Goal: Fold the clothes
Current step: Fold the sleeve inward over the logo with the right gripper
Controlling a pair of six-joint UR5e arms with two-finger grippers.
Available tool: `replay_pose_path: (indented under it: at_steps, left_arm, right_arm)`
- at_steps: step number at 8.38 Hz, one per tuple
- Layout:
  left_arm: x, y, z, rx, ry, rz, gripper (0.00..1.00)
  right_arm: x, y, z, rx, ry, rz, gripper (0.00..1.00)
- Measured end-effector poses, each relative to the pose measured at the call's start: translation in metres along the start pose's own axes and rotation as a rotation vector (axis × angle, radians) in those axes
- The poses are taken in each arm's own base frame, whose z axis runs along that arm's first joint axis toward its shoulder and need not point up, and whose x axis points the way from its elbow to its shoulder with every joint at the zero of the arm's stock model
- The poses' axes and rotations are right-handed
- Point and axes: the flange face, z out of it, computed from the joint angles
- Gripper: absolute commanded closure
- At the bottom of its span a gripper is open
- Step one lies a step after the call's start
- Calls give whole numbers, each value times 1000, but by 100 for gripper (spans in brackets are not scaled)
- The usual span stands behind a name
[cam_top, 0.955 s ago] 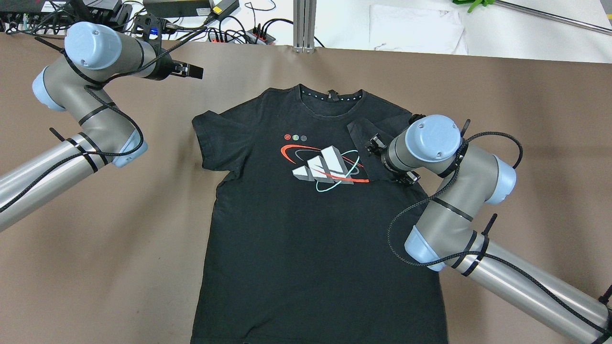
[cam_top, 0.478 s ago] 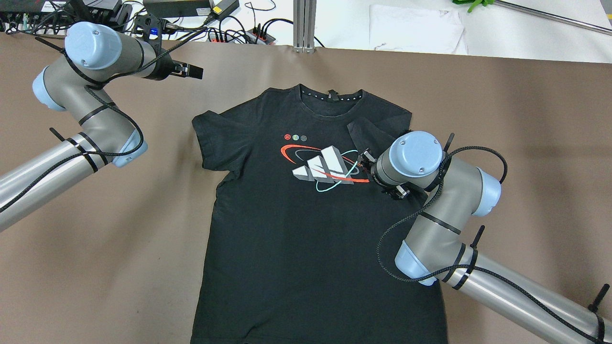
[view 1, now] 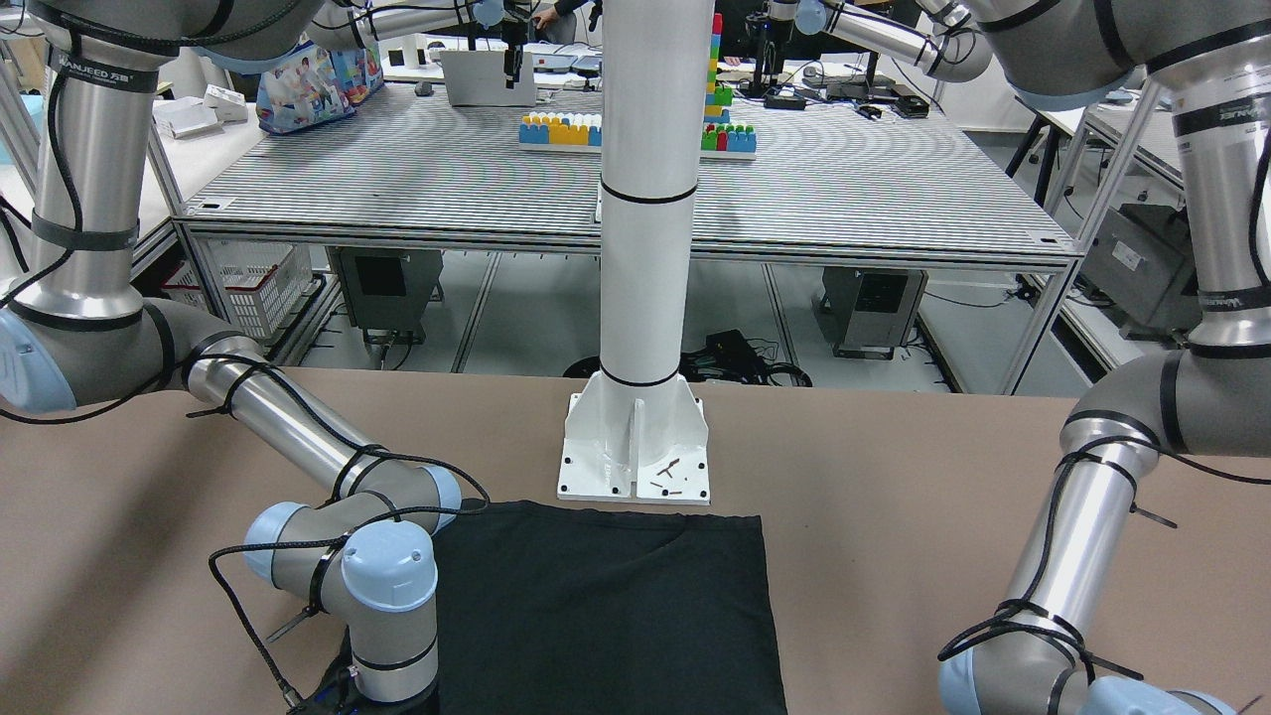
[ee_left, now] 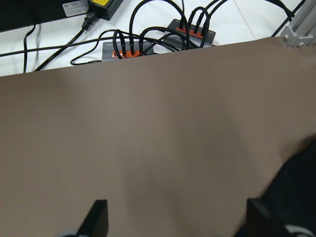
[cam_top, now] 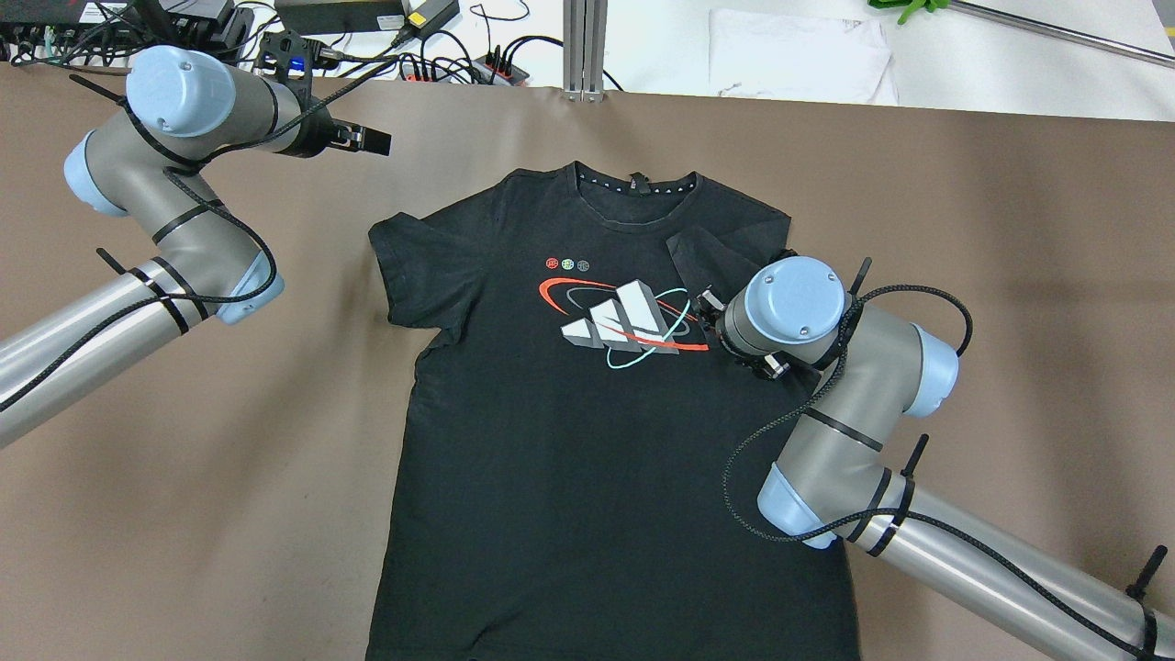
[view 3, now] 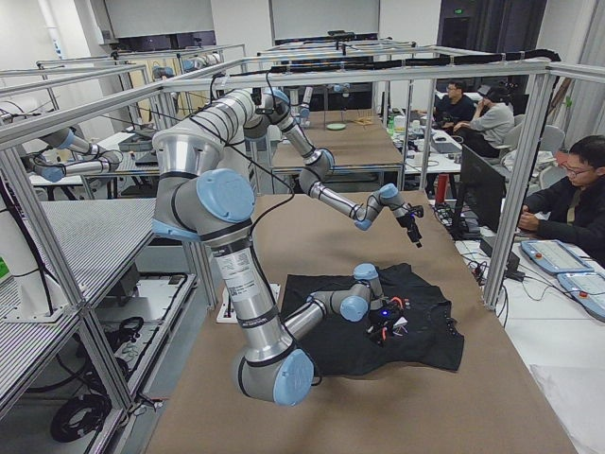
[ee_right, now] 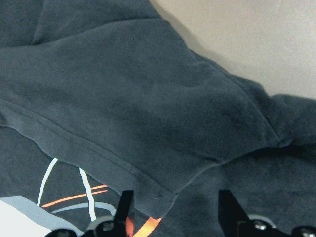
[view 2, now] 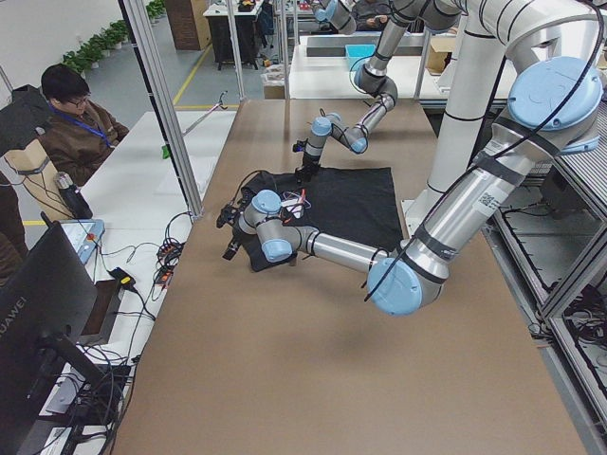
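The clothes are one black T-shirt [cam_top: 569,441] with a printed chest logo, lying flat on the brown table [cam_top: 964,229], collar at the far side. Its right sleeve [ee_right: 148,98] is folded inward onto the chest. My right gripper [ee_right: 175,207] hovers low over that folded sleeve's hem, beside the logo's right end. It is open, with nothing gripped, and in the overhead view the right gripper [cam_top: 725,335] is mostly hidden under its wrist. My left gripper [cam_top: 367,140] hangs open above bare table beyond the shirt's left sleeve, and a black corner of the shirt [ee_left: 301,192] shows in its wrist view.
Power strips and cables [cam_top: 441,64] and an aluminium post [cam_top: 583,46] line the far table edge. A white cloth [cam_top: 799,55] lies beyond it. The white pillar's base plate [view 1: 635,447] stands just behind the shirt's hem. People [view 2: 66,123] sit at desks nearby.
My right arm has moved left and nearer over the shirt's chest, mostly before half a second ago. The folded sleeve lies as before. The left arm has hardly shifted.
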Motion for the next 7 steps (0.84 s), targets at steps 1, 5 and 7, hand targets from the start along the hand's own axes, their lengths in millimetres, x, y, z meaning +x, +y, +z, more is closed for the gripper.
replay_pose_path:
  at_steps: [1, 5, 7]
  left_arm:
    - [2, 2, 1, -3, 2, 2, 0]
    - [3, 6, 3, -9, 2, 3, 0]
    - [2, 7, 4, -9, 2, 3, 0]
  right_arm:
    - [-1, 0, 0, 3, -1, -1, 37]
    - [-8, 1, 4, 6, 3, -2, 38]
    - [-20, 5, 8, 7, 5, -2, 47]
